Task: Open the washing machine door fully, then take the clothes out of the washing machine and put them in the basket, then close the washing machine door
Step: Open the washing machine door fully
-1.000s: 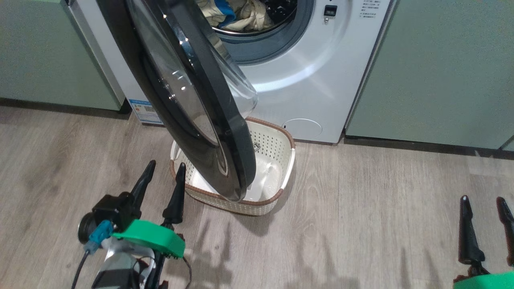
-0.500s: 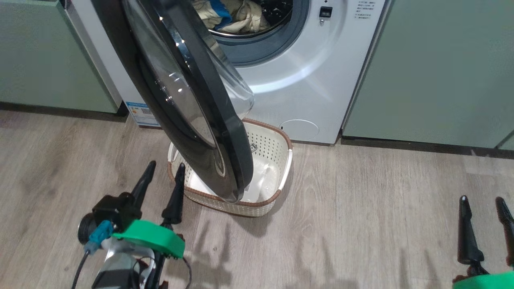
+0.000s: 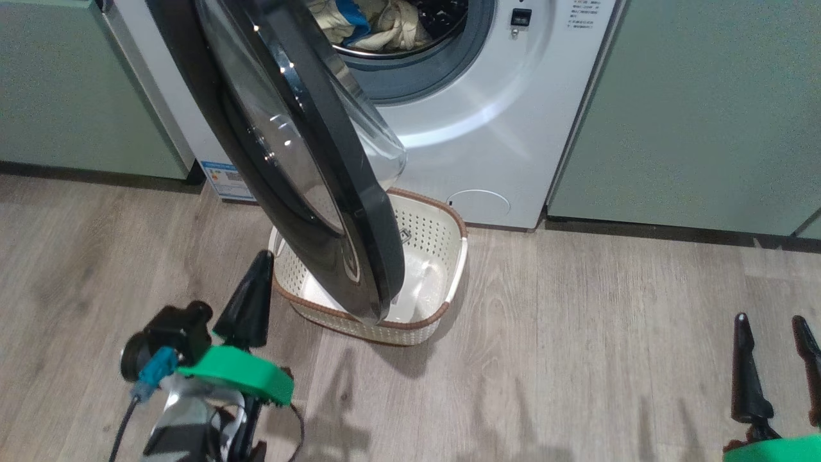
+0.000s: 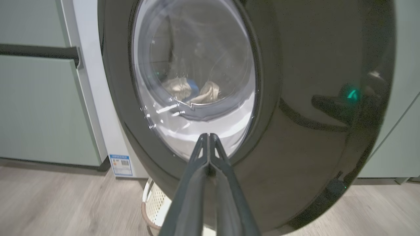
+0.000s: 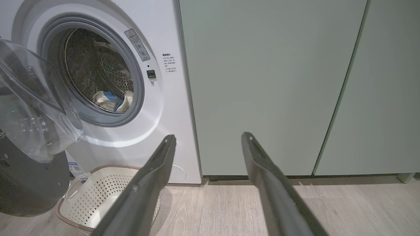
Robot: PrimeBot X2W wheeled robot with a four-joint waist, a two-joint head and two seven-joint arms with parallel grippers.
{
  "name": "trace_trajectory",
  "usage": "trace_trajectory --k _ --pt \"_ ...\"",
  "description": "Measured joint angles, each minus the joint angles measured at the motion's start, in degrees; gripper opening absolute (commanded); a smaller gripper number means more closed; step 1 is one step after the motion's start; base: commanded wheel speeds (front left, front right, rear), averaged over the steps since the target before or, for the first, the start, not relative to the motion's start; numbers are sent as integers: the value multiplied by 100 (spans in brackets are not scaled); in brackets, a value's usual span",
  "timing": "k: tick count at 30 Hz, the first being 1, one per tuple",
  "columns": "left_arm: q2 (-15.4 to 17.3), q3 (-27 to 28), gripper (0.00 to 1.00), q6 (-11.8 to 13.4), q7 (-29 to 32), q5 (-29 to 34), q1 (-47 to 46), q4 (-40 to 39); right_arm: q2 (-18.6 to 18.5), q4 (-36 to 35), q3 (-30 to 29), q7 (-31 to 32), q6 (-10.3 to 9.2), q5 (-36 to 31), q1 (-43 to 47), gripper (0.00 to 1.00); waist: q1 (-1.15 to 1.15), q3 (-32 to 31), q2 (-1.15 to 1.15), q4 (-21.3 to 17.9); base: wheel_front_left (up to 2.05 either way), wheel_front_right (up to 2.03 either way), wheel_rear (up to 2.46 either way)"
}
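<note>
Washing machine door hangs part open above the basket. Left gripper, jaws pressed together and empty, faces the door's front, probably to push it wider. Right gripper: jaws wide.

Setting: household laundry corner or utility room.
Evidence:
- White front-loading washing machine at 12 o'clock, built in flush between pale green cabinets at 10 and 2 o'clock.
- Dark plinth strip along the cabinet bases.
- Grey wood-plank floor from 3 round to 9 o'clock.
- Cream perforated basket on the floor, just before the machine.
- Clothes lying in the drum.
- Blue label sticker low on the machine at 11 o'clock.
</note>
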Motion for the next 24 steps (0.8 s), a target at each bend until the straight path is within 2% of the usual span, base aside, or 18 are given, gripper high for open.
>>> trace_trajectory --k 6,12,16,20,22,24 --pt "29 29 0 24 0 59 -378 -476 9 18 -26 0 0 -1 1 100 0 -30 0 19 0 0 0" --pt "81 54 0 171 -1 294 -921 -1416 15 13 -37 0 0 -52 0 100 0 -53 0 34 0 0 0" --pt "86 -27 0 175 -2 369 -1193 -1917 19 9 -54 0 0 -52 0 100 0 -59 0 31 0 0 0" --pt "100 -582 0 -62 43 537 -1492 -2418 20 -8 -34 0 0 -52 -1 100 0 -95 0 1 0 0 0" --pt "71 -1161 0 -226 367 544 -1524 -2538 21 -10 -3 0 0 -52 0 100 0 -119 0 -36 0 0 0" --pt "60 -1511 0 -292 623 456 -1499 -2538 21 -10 19 0 0 -52 -2 100 0 -137 0 -62 0 0 0"
